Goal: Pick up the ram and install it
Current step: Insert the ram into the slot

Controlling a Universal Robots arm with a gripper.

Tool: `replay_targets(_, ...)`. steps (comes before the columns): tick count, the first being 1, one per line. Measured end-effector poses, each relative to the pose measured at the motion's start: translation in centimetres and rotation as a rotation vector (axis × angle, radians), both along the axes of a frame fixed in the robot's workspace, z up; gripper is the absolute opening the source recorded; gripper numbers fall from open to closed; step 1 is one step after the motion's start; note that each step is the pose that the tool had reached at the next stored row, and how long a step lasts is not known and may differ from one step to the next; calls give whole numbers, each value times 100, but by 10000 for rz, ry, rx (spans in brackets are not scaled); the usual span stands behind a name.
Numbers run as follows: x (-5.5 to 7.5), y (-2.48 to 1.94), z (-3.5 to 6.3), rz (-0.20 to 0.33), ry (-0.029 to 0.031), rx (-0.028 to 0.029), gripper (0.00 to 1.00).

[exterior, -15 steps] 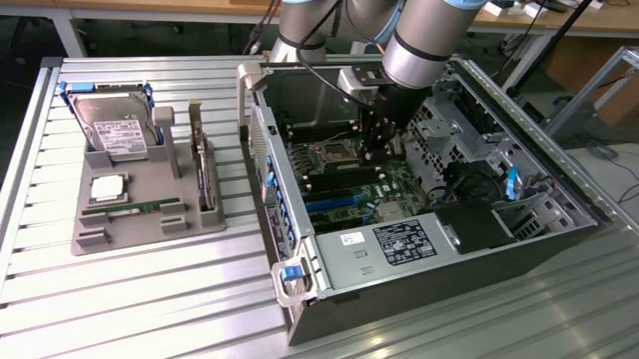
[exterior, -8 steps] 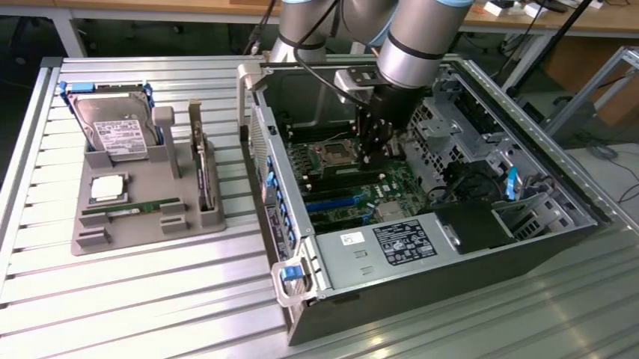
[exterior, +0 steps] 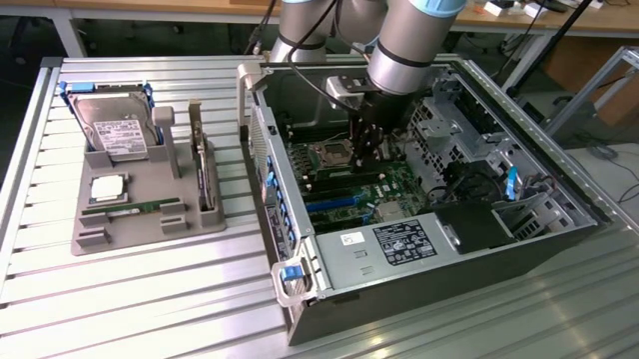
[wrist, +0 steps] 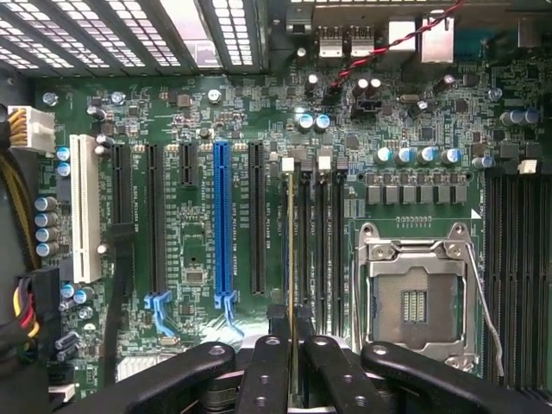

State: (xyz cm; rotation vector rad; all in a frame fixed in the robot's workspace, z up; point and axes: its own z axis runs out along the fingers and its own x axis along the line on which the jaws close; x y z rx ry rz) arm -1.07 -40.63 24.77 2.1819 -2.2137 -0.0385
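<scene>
The claw point(wrist: 293, 366) is pinching the thin, stiff, light, fragile ram point(wrist: 291, 259) by its top edge, nearly shut, over the motherboard's memory slot point(wrist: 304, 241).

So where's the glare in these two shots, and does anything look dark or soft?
Exterior view: bright glare streaks on the ribbed metal table near the front edge; the computer case interior is shadowed under the arm. Wrist view: the motherboard is evenly lit and crisp, with glare on the vent slots; the black gripper, shut on the ram, looks dark and slightly soft.
</scene>
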Motion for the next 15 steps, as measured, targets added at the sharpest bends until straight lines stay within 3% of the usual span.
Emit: replay_targets(15, -1, -15, -98, -1, 1, -2, 13)
